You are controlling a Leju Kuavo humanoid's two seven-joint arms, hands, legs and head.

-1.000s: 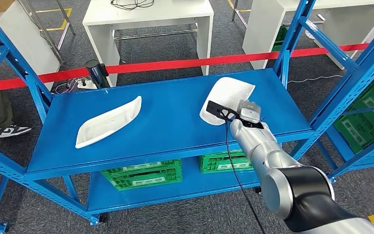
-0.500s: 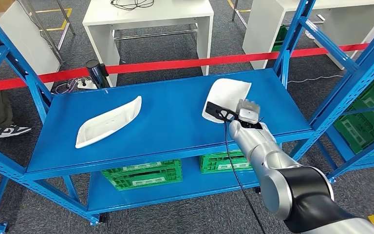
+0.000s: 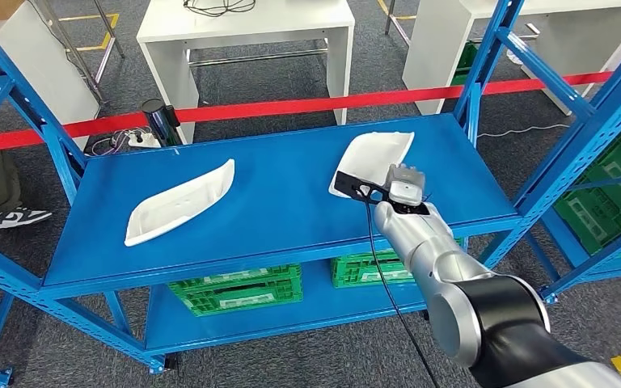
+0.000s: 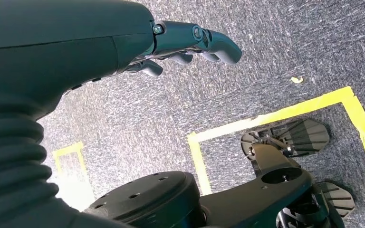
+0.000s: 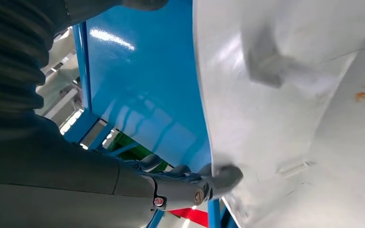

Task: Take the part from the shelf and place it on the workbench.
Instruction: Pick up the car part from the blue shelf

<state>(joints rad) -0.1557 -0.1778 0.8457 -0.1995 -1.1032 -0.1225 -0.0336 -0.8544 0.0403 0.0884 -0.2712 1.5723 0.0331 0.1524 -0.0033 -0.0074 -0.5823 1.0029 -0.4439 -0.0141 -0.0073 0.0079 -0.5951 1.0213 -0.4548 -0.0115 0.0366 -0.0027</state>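
The shelf (image 3: 275, 202) is bright blue, with two white parts on it: one (image 3: 179, 202) at left, one (image 3: 372, 158) at right. Green crates (image 3: 238, 289) sit on the lower tier. A red barrier tape (image 3: 291, 106) crosses behind, before white tables (image 3: 247, 36). The floor (image 4: 275, 42) is speckled grey carpet with yellow tape lines (image 4: 275, 114). The right arm (image 3: 428, 250) is silver and black.

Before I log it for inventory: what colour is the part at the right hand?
White part, clearest in head view.

The right hand (image 3: 402, 187) covers the near end of the white part (image 3: 376, 155), hiding its grip there. In the right wrist view the part (image 5: 294, 109) is cut off by the edges, with a blurred lump on it.
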